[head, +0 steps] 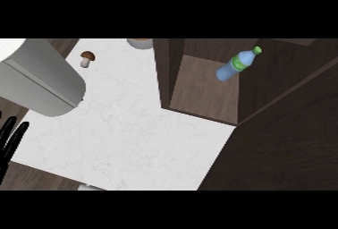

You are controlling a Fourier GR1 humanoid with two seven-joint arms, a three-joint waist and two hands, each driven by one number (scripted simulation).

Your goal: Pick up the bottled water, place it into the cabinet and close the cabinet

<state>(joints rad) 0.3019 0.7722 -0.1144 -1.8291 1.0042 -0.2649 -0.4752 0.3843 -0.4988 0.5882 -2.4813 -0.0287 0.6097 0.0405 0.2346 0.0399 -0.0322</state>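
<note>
"Looking at the left edge, what is your left hand (8, 143) doing?"

"You have it resting there, black fingers straight, slightly spread and pointing up. It holds nothing and touches nothing you can make out, and it sits beside the near left corner of the white counter (132, 134)."

"And your water bottle (239, 64)?"

"It is inside the open dark wood cabinet (198, 94), tilted, with its green cap toward the upper right, well apart from your hand. You cannot tell whether it rests on the shelf. A mushroom (86, 58) lies on the counter's far side."
</note>
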